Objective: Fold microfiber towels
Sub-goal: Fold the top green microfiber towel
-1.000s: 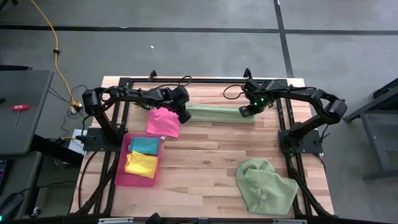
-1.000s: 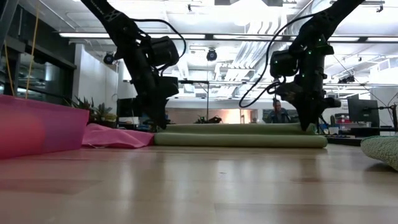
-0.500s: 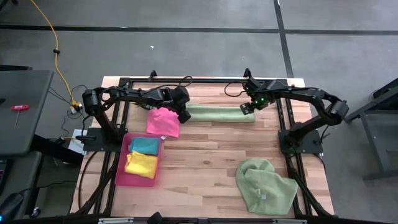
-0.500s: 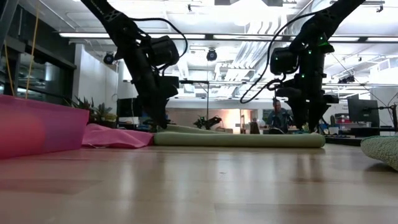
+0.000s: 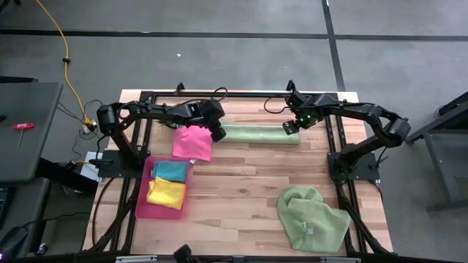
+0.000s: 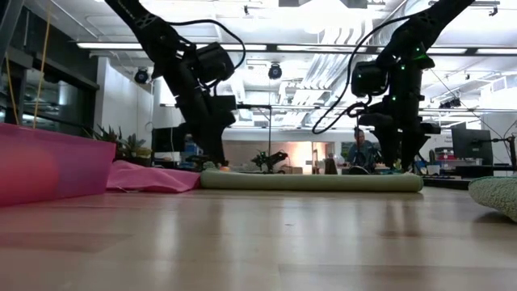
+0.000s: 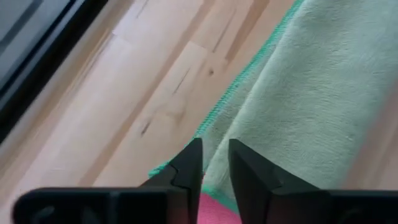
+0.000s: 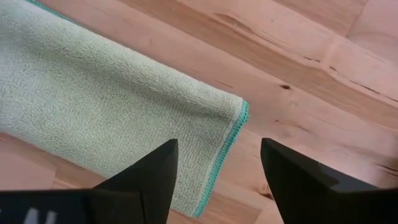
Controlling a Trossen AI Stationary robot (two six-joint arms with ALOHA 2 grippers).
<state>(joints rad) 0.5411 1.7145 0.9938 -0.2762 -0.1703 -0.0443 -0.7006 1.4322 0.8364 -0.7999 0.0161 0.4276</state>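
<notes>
Both claws over folded pale green towel (image 5: pixel 259 133); ends partly hidden.

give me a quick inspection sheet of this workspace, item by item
surface: wooden table, mostly bare in the middle.
job's things: folded pale green towel along the far edge; hot pink towel beside it; crumpled pale green towel at the near right; teal towel and yellow towel in the pink tray.
clutter: nothing seen.
grippers: left end effector over the folded towel's left end, nearly closed, empty; right end effector above its right end, open, empty.
cables: black cables on both arms; yellow cord on the floor.
surroundings: grey floor, side tables, plants and a person beyond the table.
</notes>
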